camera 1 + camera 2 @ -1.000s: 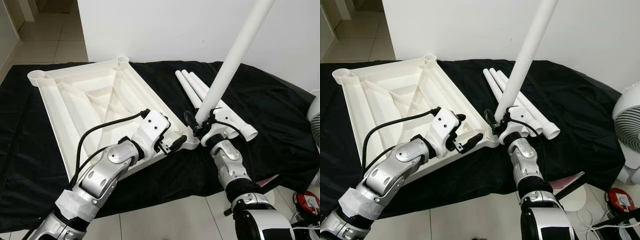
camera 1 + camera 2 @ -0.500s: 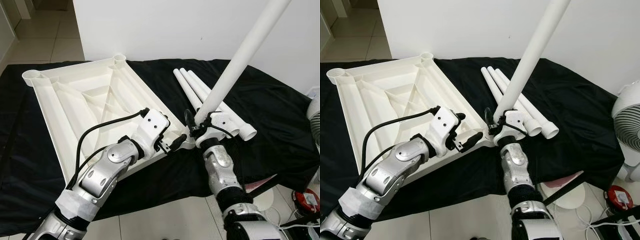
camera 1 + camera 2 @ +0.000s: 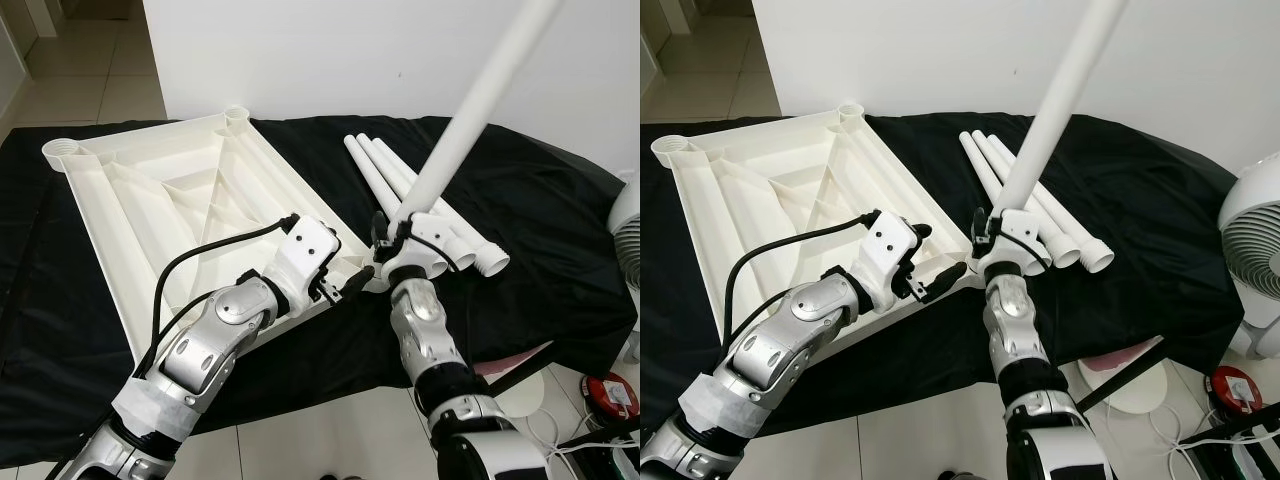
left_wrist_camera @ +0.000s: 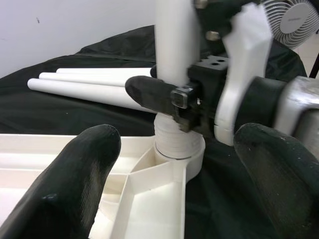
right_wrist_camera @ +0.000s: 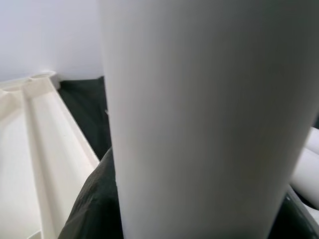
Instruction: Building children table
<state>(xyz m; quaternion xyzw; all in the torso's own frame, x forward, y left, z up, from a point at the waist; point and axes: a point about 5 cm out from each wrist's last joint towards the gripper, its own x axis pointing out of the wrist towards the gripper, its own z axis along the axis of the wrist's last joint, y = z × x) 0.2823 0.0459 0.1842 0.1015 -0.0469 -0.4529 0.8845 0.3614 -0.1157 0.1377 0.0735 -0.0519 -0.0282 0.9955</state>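
Table top [image 3: 170,200] lies upside down, ribs up, on a black cloth [image 3: 540,220]. Right tool [image 3: 392,243] clamps a white leg [image 3: 470,105] near its lower end; leg tilted, upper end leaning away to the right. Its threaded end sits in the near corner socket [image 4: 178,149]. Left tool [image 3: 345,287] hovers at the same corner, fingers [image 4: 75,174] spread wide to either side of the socket, holding nothing. Three spare legs [image 3: 400,185] lie side by side on the cloth just beyond the right tool. Fan [image 3: 1252,240] at far right.
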